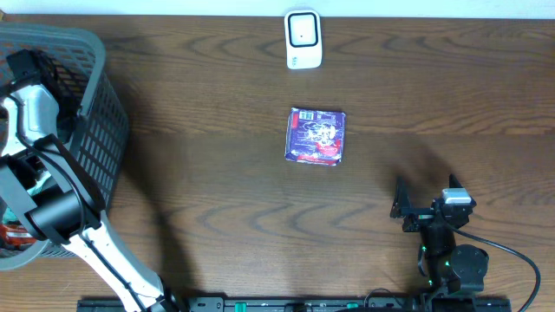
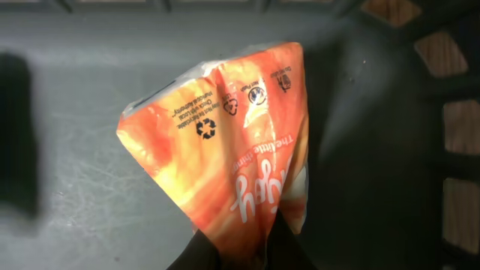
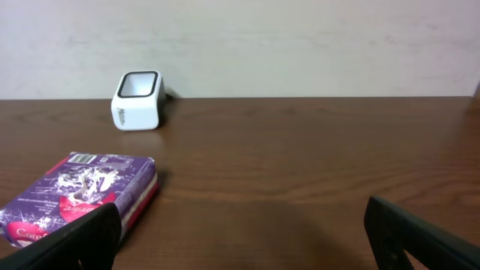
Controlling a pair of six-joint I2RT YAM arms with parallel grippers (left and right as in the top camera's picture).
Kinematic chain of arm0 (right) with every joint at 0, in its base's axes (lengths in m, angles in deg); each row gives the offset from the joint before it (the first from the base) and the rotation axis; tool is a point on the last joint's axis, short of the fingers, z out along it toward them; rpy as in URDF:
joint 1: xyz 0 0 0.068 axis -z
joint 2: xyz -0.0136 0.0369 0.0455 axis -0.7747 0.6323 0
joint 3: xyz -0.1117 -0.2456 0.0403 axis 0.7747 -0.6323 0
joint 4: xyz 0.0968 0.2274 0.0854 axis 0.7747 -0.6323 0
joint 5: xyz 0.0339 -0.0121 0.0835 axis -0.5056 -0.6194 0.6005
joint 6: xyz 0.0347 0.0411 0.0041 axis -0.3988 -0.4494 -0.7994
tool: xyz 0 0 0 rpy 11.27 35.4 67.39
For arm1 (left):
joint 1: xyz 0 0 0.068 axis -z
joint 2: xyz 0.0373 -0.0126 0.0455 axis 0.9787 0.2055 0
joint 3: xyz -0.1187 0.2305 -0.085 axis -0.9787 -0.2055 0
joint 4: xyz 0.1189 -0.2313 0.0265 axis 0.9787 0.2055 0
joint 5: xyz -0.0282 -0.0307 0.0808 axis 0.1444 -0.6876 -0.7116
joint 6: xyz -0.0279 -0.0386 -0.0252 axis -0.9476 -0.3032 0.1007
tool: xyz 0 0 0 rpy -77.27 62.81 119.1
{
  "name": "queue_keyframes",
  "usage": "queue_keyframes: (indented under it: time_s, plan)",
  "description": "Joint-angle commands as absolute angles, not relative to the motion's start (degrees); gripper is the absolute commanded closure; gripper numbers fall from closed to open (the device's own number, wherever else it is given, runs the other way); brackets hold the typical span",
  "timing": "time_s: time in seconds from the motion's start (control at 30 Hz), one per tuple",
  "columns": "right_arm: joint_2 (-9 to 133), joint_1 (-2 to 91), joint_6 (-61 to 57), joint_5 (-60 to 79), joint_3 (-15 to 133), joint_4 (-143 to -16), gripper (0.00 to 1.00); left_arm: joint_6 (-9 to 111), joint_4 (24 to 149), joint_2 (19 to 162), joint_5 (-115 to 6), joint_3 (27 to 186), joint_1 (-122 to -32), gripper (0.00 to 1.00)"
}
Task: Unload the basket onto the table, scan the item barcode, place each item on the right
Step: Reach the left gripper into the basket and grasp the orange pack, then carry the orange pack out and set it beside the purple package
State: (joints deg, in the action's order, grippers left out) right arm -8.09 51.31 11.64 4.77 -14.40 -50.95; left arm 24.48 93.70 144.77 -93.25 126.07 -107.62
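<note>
In the left wrist view an orange packet with white print hangs over the grey basket floor. My left gripper is shut on its lower edge, with a dark finger on each side. The overhead view shows the left arm reaching down into the basket, so the gripper itself is hidden there. A purple packet lies flat mid-table. The white barcode scanner stands at the far edge. My right gripper rests open near the front right, holding nothing.
The grey mesh basket takes up the table's left edge, and its perforated wall rises to the right of the orange packet. A pale wall stands behind the table's far edge.
</note>
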Motion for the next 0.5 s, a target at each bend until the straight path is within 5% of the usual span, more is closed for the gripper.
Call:
queue_keyframes:
  time_s: [0.0, 0.47]
  plan:
    - [-8.44, 51.64, 12.45, 4.73, -14.49, -51.16, 0.01, 27.43, 96.72, 141.56, -92.87, 125.85, -107.96, 0.93]
    - [-8.44, 51.64, 12.45, 4.73, -14.49, -51.16, 0.01, 27.43, 107.19, 103.59, -82.76, 125.83, -106.06, 0.93]
